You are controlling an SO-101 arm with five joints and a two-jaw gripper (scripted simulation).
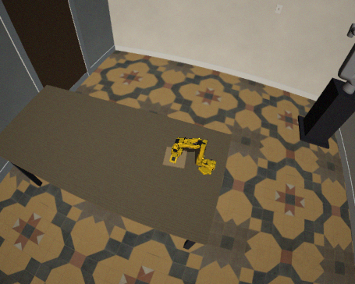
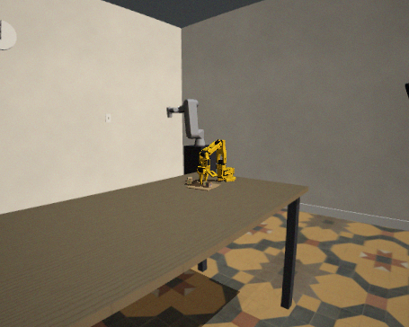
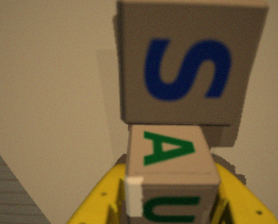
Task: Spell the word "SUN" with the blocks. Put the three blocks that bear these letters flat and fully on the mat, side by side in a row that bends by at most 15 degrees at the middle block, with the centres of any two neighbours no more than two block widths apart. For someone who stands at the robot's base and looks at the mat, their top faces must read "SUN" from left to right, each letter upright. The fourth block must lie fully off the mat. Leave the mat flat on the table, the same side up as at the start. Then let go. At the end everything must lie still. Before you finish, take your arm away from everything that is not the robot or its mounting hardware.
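At the mat (image 1: 180, 165) (image 2: 208, 189), claw (image 1: 173, 160) (image 2: 204, 184) (image 3: 172, 197) part-open, shut on A/U block (image 3: 166, 151); S block (image 3: 187, 65) just beyond it, up in wrist view, gap unclear. Cubes, no long axis; single arm; no containers seen. Next probably set down beside S, U up

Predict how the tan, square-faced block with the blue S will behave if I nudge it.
The block will probably stay stiff, given its flat faces and straight edges. Those flat sides suggest sliding rather than rolling. Its matte, unshiny surface probably isn't very slippery.
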